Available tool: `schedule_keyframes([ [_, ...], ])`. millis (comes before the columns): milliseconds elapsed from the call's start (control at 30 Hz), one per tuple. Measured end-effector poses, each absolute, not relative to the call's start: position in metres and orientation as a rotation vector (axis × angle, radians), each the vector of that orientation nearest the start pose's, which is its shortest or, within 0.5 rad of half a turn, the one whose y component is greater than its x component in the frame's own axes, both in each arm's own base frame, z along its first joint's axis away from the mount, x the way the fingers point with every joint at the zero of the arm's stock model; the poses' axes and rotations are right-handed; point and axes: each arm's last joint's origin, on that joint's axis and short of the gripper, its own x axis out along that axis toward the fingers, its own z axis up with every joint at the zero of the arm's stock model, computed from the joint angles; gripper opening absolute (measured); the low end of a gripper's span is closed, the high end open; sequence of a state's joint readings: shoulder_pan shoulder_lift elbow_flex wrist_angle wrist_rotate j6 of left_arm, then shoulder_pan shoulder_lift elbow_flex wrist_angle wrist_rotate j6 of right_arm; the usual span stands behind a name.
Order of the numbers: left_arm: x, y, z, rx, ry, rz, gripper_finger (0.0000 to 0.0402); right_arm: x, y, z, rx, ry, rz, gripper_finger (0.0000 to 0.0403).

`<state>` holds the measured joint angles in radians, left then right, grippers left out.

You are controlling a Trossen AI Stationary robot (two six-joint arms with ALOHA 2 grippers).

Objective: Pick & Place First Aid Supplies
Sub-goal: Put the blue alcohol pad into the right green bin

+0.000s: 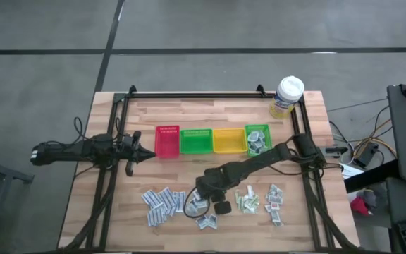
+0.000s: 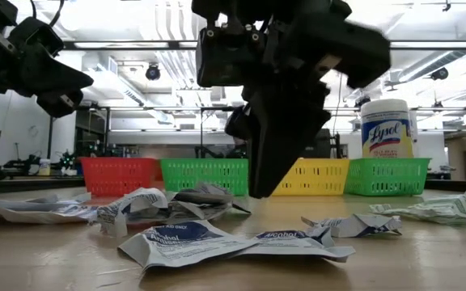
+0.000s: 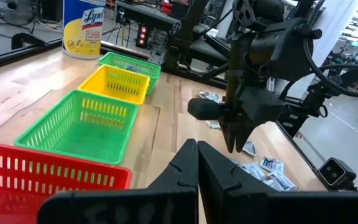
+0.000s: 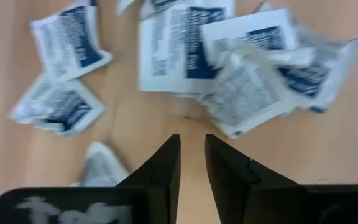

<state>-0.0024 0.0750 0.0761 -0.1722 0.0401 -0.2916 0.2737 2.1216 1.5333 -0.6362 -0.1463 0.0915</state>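
Mostly, your work is still ahead of you: the first aid supplies (image 1: 166,204) lie loose on the worktop (image 1: 210,226) in several heaps along its near side, white-blue sachets to the left, pale green (image 1: 246,201) and white-red (image 1: 274,200) ones to the right. Only the far-right green bin (image 1: 257,139) holds a few packets; the red bin (image 1: 167,140), the middle green bin (image 1: 196,141) and the yellow bin (image 1: 228,140) look empty (as far as you can see from above). Your right pincer (image 4: 192,163) points down over the central heap of white-blue sachets, its fingers narrowly parted with bare wood between them, gripping nothing. Your left pincer (image 3: 197,163) waits level beside the red bin, pressed together and empty. The wipes tub (image 1: 287,95) stands at the far right corner.
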Motion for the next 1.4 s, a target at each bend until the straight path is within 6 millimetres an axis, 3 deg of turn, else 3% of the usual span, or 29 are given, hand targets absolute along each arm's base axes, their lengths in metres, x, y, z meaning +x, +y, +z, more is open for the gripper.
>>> schedule_keyframes([
  [633, 0.097, -0.001, 0.167, -0.288, 0.176, -0.017, 0.0, 0.413, 0.13, 0.151, -0.199, 1.17, 0.249, 0.0132],
  [1400, 0.097, -0.001, 0.167, -0.289, 0.176, -0.017, 0.0, 0.411, 0.139, 0.148, -0.198, 1.165, 0.226, 0.0123],
])
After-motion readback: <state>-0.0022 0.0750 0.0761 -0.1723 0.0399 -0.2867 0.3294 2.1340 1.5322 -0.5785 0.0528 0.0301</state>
